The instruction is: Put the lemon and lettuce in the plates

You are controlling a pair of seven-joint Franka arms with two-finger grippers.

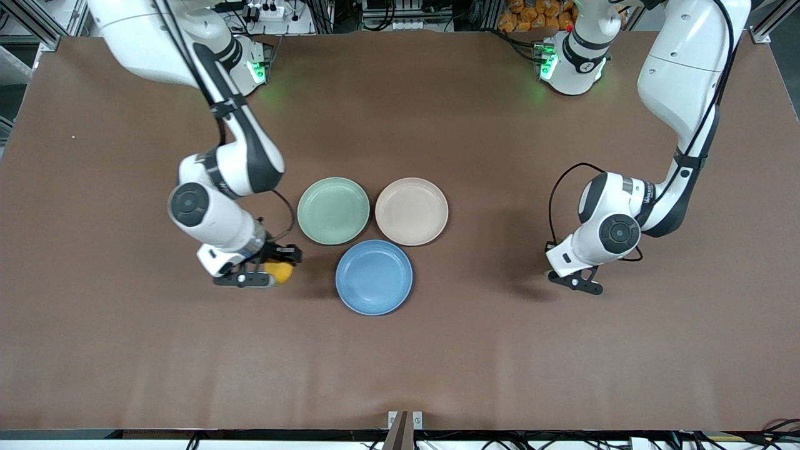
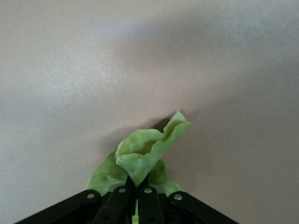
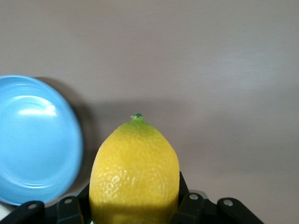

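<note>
My right gripper (image 1: 277, 269) is shut on the yellow lemon (image 1: 280, 273), well above the table beside the blue plate (image 1: 374, 277), toward the right arm's end. In the right wrist view the lemon (image 3: 134, 172) fills the jaws and the blue plate (image 3: 32, 140) lies off to one side. My left gripper (image 1: 576, 280) is shut on the crumpled green lettuce (image 2: 149, 149), over bare table toward the left arm's end; the leaf is hidden in the front view. The beige-pink plate (image 1: 411, 210) lies farther from the front camera than the blue one. Both plates hold nothing.
A mint green plate (image 1: 333, 210) lies beside the beige-pink plate, toward the right arm's end, and holds nothing. The three plates touch in a cluster at the table's middle. Brown table surface (image 1: 400, 362) surrounds them.
</note>
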